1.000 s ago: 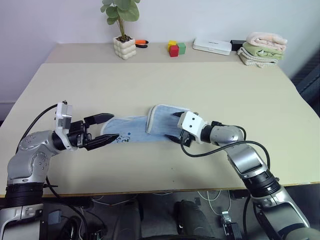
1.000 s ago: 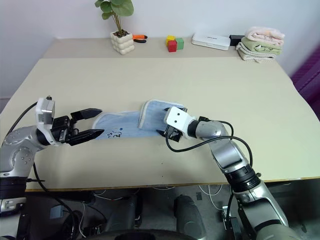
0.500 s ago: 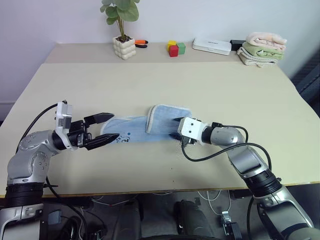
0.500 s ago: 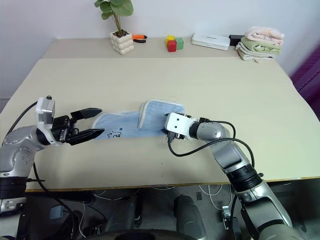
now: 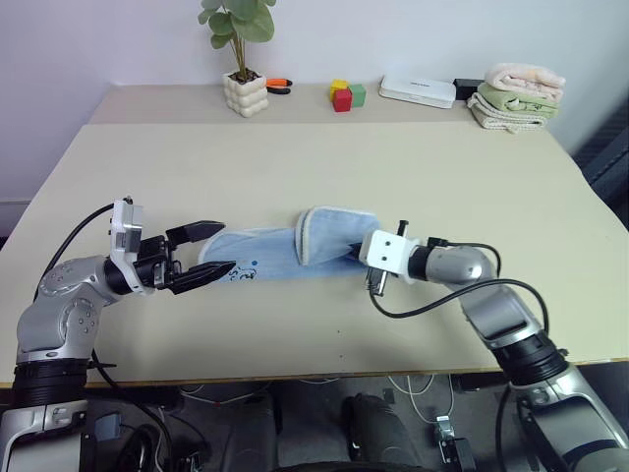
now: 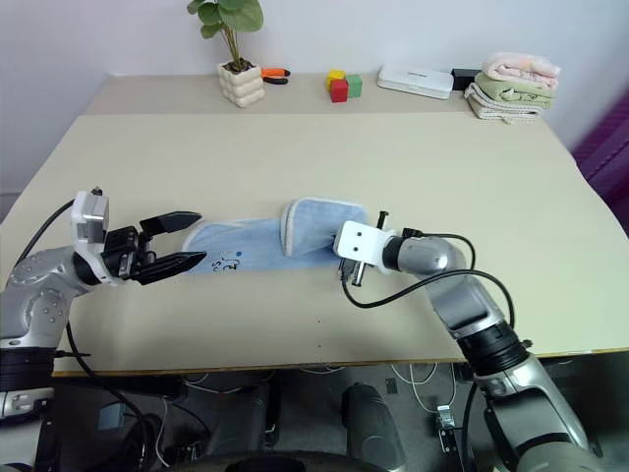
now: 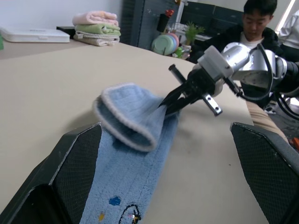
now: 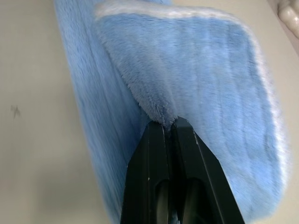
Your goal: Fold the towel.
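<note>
The towel (image 5: 285, 252) is lying as a long strip across the middle of the surface (image 5: 314, 167), its right end already doubled back over itself into a loose flap with the pale hem showing along the edge. The right gripper (image 8: 167, 128) is pinching the near edge of that flap, its jaws closed tight with a small pucker of blue pile bunching between them. The left gripper (image 5: 206, 252) is hovering just beside the towel's left end, near the small dark printed mark, with its jaws spread wide and holding nothing. The cloth is looking soft, light and limp: it is sagging and rolling wherever it is not supported, so it will likely drape rather than hold a crease, and a one-point pinch may let the fold skew. The hemmed edges and corners are probably the firmest places to take hold, being thicker and less stretchy than the pile. Taking the left end by its near corner would likely keep the layers square.
</note>
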You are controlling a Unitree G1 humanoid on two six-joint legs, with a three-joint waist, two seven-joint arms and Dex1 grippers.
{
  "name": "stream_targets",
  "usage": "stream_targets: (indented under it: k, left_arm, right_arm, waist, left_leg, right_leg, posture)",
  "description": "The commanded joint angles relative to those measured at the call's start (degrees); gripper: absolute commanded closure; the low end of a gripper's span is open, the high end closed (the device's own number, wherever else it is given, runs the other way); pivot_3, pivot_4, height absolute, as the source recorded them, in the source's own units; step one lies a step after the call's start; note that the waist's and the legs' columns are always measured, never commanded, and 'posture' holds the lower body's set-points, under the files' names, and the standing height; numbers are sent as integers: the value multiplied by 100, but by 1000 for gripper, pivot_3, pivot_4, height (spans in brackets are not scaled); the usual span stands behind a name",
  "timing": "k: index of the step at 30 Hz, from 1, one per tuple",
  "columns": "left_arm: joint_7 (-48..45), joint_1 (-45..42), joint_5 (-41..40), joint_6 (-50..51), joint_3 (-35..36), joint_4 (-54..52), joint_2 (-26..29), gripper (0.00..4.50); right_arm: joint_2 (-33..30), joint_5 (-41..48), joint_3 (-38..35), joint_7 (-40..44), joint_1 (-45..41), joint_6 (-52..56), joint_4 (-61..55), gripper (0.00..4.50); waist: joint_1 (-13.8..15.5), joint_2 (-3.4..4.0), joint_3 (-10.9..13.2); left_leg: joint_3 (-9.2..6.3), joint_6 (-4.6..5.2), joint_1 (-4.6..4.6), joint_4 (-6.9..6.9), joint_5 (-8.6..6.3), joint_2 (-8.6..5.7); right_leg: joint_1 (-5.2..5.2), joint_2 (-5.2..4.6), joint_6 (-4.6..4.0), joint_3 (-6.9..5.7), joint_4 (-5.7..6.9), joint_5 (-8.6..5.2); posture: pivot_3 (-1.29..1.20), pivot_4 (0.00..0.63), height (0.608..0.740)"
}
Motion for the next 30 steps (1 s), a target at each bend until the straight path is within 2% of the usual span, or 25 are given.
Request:
stream_targets:
  k: [1,8,17,20,23,27,30]
  left_arm:
    - [25,-79,-45,-93,86,-78,-2,0]
    - [14,-187,-26,-107,41,-4,-61,0]
    - [-22,-225,-10,-105,50,40,-45,0]
    - [-24,-228,-16,-96,50,44,-46,0]
    - [-17,-231,-9,-102,40,43,-59,0]
    - [2,-208,-1,-117,27,-4,-84,0]
    - [21,-213,-9,-128,28,-10,-122,0]
  right_arm:
    - [-209,395,-351,298,37,-4,-500,4421]
    - [-454,445,-407,476,219,-62,-578,4421]
    - [-359,81,-153,308,418,-325,-379,4421]
    - [-373,341,-212,536,361,-198,-431,3652]
    - [-440,397,-295,598,325,-132,-455,2185]
    - [-426,1861,-830,1131,245,1860,-1318,100]
    - [-72,2955,-1503,917,-222,2844,-1488,39]
  waist:
    - [-5,0,0]
    - [7,0,0]
    - [2,0,0]
    - [2,0,0]
    - [3,0,0]
    - [4,0,0]
    - [-9,0,0]
  left_leg:
    - [0,0,0,0,0,0]
    - [0,0,0,2,0,0]
    - [-1,0,0,3,0,0]
    - [0,0,0,5,0,0]
    - [-1,0,0,6,0,0]
    - [-1,0,0,6,0,0]
    - [-3,0,0,6,0,1]
  right_leg:
    - [0,0,0,0,0,0]
    - [1,1,0,0,0,0]
    - [2,1,1,0,0,0]
    - [3,1,0,1,0,0]
    - [3,1,0,0,0,0]
    - [3,1,0,0,1,0]
    - [4,1,1,0,2,1]
  posture:
    - [0,150,740]
    - [0,150,740]
    - [0,150,740]
    - [0,150,740]
    - [0,150,740]
    - [0,150,740]
    - [0,150,740]
